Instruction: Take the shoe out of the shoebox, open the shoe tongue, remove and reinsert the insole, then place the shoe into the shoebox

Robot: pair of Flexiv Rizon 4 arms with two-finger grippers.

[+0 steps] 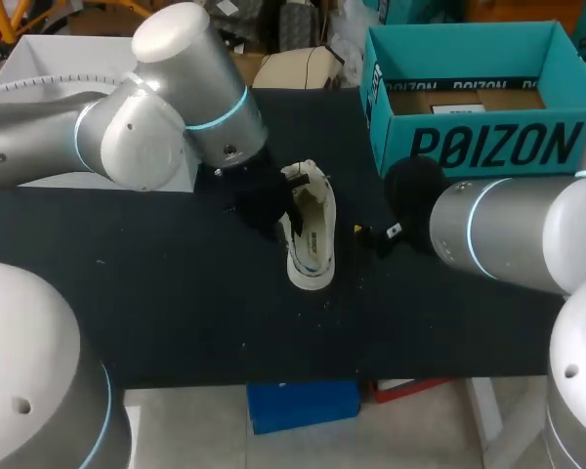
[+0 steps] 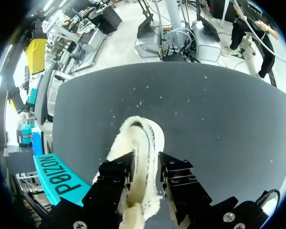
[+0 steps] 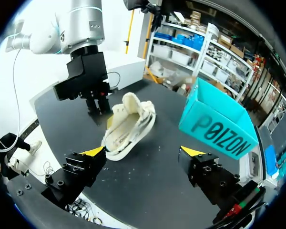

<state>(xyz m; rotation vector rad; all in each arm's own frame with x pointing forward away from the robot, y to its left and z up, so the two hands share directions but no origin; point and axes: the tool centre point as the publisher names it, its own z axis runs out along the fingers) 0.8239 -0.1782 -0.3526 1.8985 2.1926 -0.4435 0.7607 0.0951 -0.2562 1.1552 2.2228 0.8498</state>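
Teal shoebox (image 1: 488, 147) holds brown cardboard (image 1: 464, 98); cream shoe (image 1: 313, 230) outside it.

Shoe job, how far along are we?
Done: the shoe is out of the shoebox, lying on the table. In hand: the left jaws are closing over its opening, holding nothing yet; the right jaws hang open, short of it. Left, seemingly: tongue, insole out and back in, then reboxing the shoe.

A wide desk (image 1: 176, 303) with a matte black top spans the scene from left to right. Small pale specks (image 2: 140, 101) lie scattered over its surface, mostly toward the middle. Its near edge runs straight.
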